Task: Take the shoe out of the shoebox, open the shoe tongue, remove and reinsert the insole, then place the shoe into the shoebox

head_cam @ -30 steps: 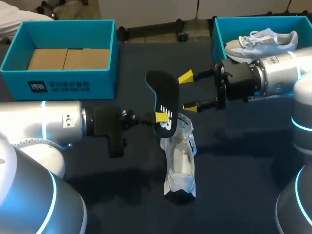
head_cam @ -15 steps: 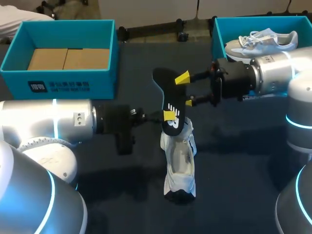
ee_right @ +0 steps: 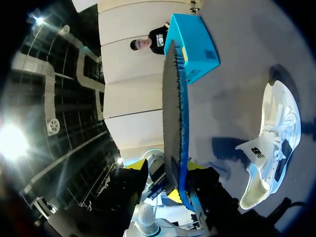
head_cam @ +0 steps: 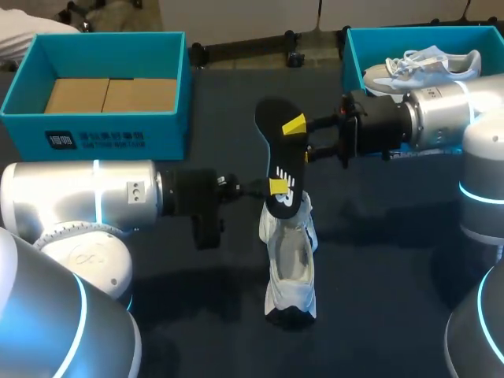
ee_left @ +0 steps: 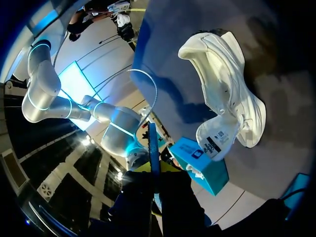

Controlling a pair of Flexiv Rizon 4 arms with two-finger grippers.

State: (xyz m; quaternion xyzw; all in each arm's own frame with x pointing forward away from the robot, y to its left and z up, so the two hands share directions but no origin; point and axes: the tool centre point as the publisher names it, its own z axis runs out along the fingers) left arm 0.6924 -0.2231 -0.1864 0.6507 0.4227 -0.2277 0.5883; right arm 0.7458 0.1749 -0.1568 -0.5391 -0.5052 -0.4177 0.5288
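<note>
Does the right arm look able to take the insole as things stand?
Probably yes: the insole stands between the open fingers of the right gripper, with its upper part free. The left gripper holds only its lower end.

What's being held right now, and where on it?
The left gripper pinches the insole at its logo end. The right gripper is open around its other half, not gripping.

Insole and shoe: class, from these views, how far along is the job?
Done: the shoe sits unboxed on the table, tongue pulled open, insole out. In hand: the left gripper holds the insole above the shoe, with the right gripper at its upper end. Left: reinserting it and boxing the shoe.
</note>
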